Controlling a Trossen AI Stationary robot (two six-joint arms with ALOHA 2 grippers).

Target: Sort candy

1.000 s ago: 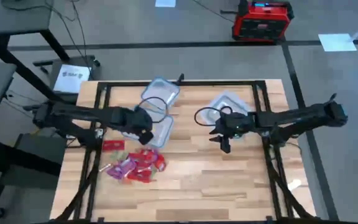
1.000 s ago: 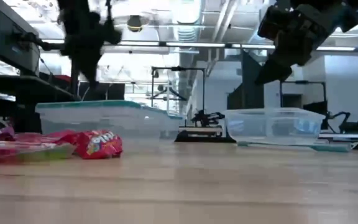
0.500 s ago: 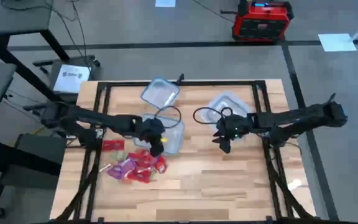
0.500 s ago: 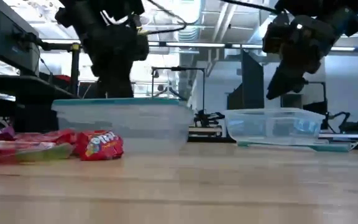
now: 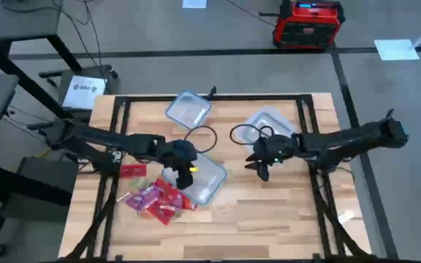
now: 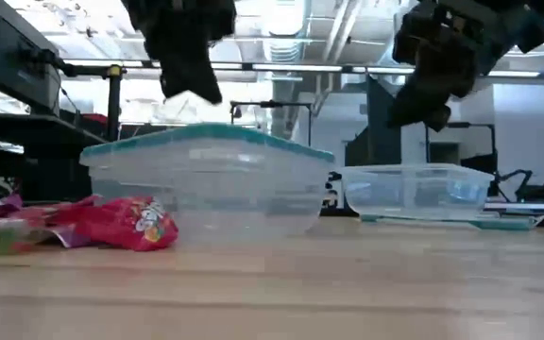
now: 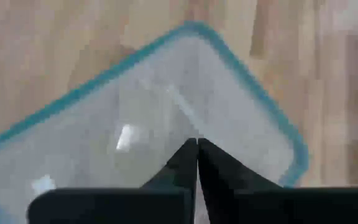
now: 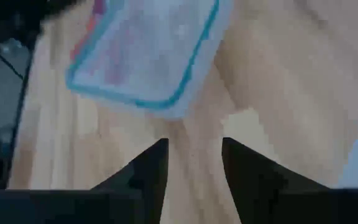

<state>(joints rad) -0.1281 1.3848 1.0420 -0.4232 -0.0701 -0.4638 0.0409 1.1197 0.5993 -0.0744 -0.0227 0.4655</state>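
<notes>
Listing the contents of one wooden table (image 5: 269, 212), taking the nearest clear tub as landmark.

Item: clear tub (image 5: 205, 178), bluish rim, standing upright near the table's middle; empty, as far as the left wrist view shows through its floor.

Item: candy (image 5: 159, 199), a heap of small pieces in shiny red, pink and purple wrappers, lying on the table against the tub's side toward the left arm; in the low view a red wrapper (image 6: 126, 223) touches the tub's wall. One more red piece (image 5: 132, 171) lies a little apart from the heap, farther from the tub.

Item: left tool (image 5: 183, 175), hanging over the tub's rim on the candy side, fingers (image 7: 188, 163) pressed fully together, holding nothing.

Item: right tool (image 5: 263, 169), raised above bare wood on the tub's far side from the candy, fingers (image 8: 149, 163) parted about halfway, nothing between them.

Item: second clear tub (image 5: 267, 124), beyond the right tool.

Item: third clear tub, at the table's back edge.
</notes>
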